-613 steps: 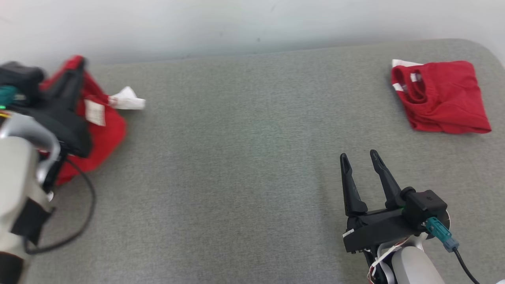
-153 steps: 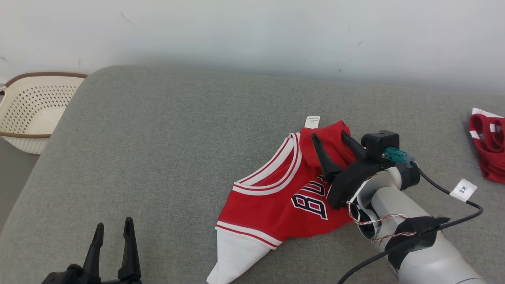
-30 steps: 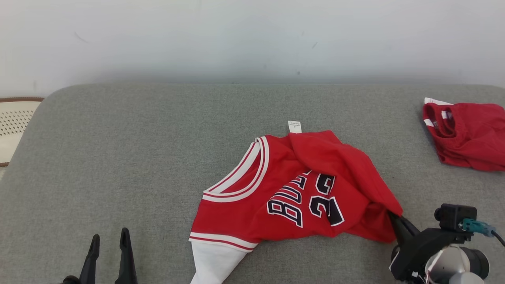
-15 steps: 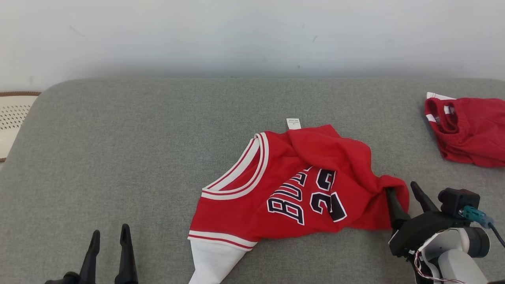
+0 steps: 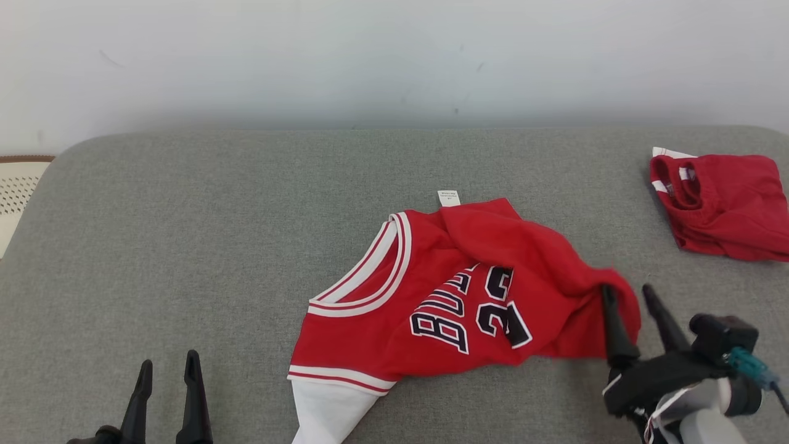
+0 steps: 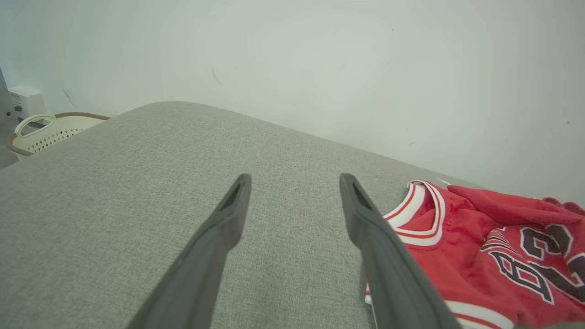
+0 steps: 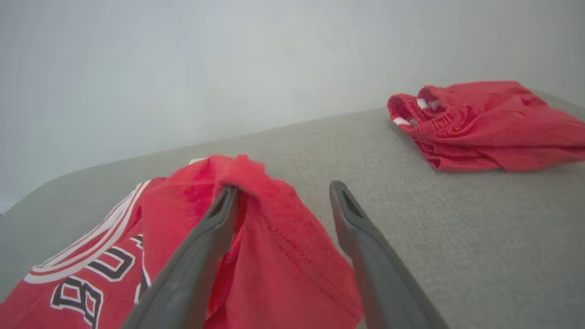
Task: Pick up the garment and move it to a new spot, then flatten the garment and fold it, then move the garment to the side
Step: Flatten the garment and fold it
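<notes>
From the head, the red jersey (image 5: 444, 296) lies crumpled and unfolded on the grey padded surface (image 5: 216, 216), about midway across and a little to the right, with its white-trimmed neck toward the left and a small white tag at its far edge. The right gripper (image 5: 627, 288) stands at the jersey's right end with its jaws spread wide, and the cloth's bunched end drapes over its left finger (nothing is pinched between the two). The left gripper (image 5: 169, 359) sits at the near left, well apart from the jersey, jaws parted and empty. A folded red garment (image 5: 721, 206) rests at the far right, and a pale basket (image 5: 15, 185) shows at the left edge. From the left wrist, the left gripper (image 6: 295, 178) is spread wide above bare grey surface (image 6: 137, 183), the jersey (image 6: 480, 237) to its right and the basket (image 6: 50, 130) far left. From the right wrist, the right gripper (image 7: 284, 185) gapes wide, with the jersey (image 7: 274, 256) hung over its left finger and sagging between the two; the folded red garment (image 7: 484, 123) lies beyond to the right.
</notes>
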Motion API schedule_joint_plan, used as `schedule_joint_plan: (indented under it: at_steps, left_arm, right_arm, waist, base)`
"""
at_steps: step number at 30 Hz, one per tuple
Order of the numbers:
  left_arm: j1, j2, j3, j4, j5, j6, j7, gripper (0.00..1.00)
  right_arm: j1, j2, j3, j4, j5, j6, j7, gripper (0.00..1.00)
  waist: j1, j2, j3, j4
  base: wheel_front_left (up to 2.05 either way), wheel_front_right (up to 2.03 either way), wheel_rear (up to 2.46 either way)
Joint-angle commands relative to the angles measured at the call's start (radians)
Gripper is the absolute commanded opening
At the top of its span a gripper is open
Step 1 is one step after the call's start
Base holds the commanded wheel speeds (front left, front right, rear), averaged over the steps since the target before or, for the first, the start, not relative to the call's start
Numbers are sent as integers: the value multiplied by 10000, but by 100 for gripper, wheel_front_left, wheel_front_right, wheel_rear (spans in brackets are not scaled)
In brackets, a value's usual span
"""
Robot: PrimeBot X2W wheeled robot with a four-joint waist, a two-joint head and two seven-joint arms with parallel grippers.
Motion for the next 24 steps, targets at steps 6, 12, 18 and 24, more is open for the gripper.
schedule_joint_plan:
  at_steps: [6, 12, 18, 24]
  left_arm:
    - [186, 7, 30, -14, 118, 15, -34, 100]
    - [288, 7, 30, -26, 140, 18, -34, 100]
    - [268, 5, 24, -3, 179, -24, -35, 100]
    - [-81, 43, -79, 179, 441, -348, -34, 100]
  right_arm:
    - [643, -139, -36, -311, 69, -3, 883, 100]
    - [1063, -270, -47, -814, -87, -3, 1982, 100]
    - [1264, -368, -239, -1792, -233, -3, 1943, 100]
    - [1358, -158, -239, -2439, -350, -3, 1802, 100]
  waist:
    - [0, 0, -125, -64]
    - [0, 0, -239, -219]
    - [0, 0, -241, -442]
    - [0, 0, -90, -917]
  base:
    - [0, 0, 0]
    - [0, 0, 0]
    - [0, 0, 0]
    - [0, 0, 0]
